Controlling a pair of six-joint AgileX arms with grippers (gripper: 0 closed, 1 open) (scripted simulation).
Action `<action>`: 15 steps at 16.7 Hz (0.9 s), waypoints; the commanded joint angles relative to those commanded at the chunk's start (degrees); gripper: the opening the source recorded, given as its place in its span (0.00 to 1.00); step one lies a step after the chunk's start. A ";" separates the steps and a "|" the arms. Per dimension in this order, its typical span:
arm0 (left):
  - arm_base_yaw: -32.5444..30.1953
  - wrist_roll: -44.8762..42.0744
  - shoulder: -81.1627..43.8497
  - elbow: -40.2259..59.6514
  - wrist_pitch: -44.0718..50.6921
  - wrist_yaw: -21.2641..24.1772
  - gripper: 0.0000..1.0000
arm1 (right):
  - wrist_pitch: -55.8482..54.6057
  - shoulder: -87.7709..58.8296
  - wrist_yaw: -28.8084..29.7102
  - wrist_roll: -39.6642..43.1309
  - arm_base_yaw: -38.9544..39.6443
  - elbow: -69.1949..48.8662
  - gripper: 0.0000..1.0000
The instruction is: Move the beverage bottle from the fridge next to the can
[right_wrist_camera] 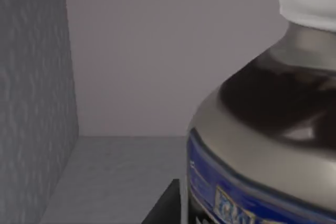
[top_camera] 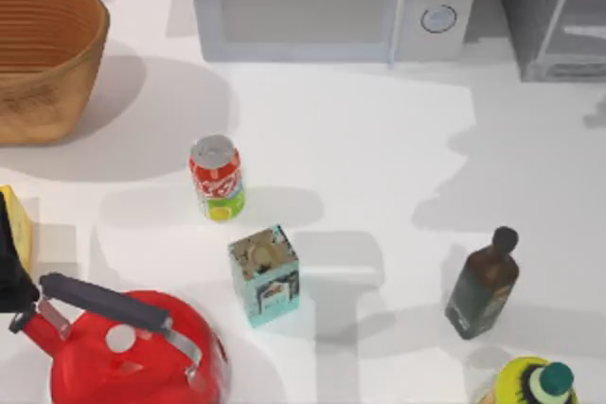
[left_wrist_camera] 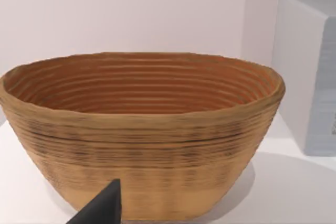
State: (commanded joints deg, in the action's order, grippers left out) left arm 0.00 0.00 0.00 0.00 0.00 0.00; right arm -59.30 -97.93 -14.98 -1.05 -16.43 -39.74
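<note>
no lettering anywhere can be read

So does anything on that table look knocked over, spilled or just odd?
Nothing stands out. The small red soda can, teal square carton and dark olive bottle all stand upright on the white table, with no spill. The woven basket looks intact.

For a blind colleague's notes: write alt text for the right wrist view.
Very close up, the beverage bottle stands inside the fridge, its white cap, dark drink and grey-and-blue label in view. Beside it are the fridge's grey side wall, pale back wall and floor, and a dark part of the right gripper below.
</note>
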 joint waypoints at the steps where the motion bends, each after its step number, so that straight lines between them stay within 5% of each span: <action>1: 0.00 0.00 0.00 0.00 0.00 0.00 1.00 | -0.90 -0.13 1.65 -0.04 1.65 -0.36 0.00; 6: 0.00 0.00 0.00 0.00 0.00 0.00 1.00 | -5.88 -2.14 16.04 -0.29 16.38 -2.65 0.00; 15: 0.00 0.00 0.00 0.00 0.00 0.00 1.00 | -11.13 -13.45 51.56 -0.30 52.74 -6.34 0.00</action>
State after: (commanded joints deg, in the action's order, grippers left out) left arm 0.00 0.00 0.00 0.00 0.00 0.00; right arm -70.43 -111.38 36.58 -1.35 36.32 -46.08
